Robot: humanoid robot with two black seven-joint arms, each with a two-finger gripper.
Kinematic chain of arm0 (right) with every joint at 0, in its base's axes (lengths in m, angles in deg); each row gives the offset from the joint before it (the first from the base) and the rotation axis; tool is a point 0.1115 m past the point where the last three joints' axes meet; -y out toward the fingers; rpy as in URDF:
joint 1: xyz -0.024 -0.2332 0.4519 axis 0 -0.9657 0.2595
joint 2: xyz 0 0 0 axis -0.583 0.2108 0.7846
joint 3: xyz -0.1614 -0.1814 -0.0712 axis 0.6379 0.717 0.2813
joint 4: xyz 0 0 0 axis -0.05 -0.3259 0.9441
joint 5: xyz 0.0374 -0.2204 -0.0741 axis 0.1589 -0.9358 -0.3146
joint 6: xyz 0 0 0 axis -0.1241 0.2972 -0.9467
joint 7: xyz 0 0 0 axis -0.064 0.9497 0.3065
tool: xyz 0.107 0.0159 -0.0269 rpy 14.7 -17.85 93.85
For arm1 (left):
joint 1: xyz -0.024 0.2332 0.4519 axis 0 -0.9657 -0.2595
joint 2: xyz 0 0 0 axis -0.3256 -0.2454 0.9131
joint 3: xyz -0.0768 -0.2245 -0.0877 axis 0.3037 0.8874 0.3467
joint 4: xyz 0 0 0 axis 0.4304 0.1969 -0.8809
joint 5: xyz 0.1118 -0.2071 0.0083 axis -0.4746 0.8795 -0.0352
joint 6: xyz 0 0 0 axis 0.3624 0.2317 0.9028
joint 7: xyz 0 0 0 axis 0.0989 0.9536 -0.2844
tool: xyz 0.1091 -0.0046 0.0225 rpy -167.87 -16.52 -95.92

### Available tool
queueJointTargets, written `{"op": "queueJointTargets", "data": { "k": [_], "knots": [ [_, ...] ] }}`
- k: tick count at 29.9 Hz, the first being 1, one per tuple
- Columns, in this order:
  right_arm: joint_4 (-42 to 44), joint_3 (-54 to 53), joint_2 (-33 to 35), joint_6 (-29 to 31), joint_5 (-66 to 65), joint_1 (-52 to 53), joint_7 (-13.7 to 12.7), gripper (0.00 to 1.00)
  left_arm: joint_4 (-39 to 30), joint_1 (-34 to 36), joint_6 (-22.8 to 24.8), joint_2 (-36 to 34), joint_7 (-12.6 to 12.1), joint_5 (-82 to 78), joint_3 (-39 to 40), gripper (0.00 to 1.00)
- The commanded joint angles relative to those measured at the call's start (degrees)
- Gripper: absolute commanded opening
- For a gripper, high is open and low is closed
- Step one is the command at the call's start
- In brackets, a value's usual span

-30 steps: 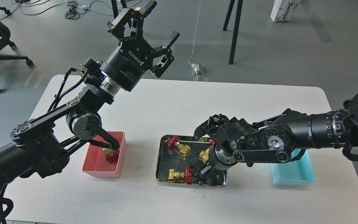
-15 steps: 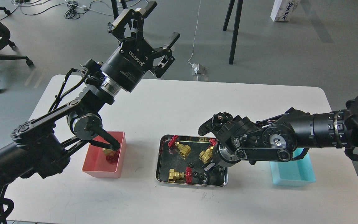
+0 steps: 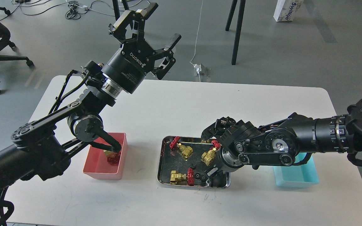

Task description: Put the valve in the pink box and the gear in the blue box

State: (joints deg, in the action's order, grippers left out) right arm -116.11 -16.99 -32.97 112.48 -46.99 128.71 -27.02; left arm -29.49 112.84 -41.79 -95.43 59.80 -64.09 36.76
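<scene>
From the head view we are holding our left end effector (image 3: 154, 26) raised high above the far left part of the white tabletop (image 3: 168, 106), its two fingers spread wide with nothing between them. Below that arm, the pink box (image 3: 101, 171) is sitting on the tabletop, and one valve (image 3: 112, 156) is lying inside it near its right wall, partly hidden by a link of the arm. We are reaching our right arm in from the right, and our right end effector (image 3: 211, 174) is pointing down into the steel tray (image 3: 165, 163); it is dark and mostly covered by the wrist, so we cannot tell how far its fingers are parted or whether it is gripping anything. Three more valves (image 3: 182, 150) are lying in the tray, and small black gears (image 3: 193, 166) are resting among them, just beside our end effector. The blue box (image 3: 295, 180) is sitting right of the tray, partly under our right forearm.
</scene>
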Motion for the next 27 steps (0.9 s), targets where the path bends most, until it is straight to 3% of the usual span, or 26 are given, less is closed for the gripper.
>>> {"op": "queueJointTargets", "data": {
  "k": [1, 11, 27],
  "knots": [
    [1.00, 0.00, -0.21, 0.00, -0.01, -0.63, 0.00, 0.43, 0.01, -0.01, 0.00, 0.00, 0.00, -0.03, 0.00, 0.87],
    [1.26, -0.09, -0.82, 0.00, 0.07, -1.07, 0.00, 0.42, 0.27, -0.09, 0.00, 0.09, 0.00, -0.03, 0.00, 0.87],
    [0.73, -0.27, -0.74, 0.00, 0.16, -0.28, 0.00, 0.17, 0.71, -0.45, 0.09, 0.09, 0.00, -0.03, 0.00, 0.87]
  ]
}}
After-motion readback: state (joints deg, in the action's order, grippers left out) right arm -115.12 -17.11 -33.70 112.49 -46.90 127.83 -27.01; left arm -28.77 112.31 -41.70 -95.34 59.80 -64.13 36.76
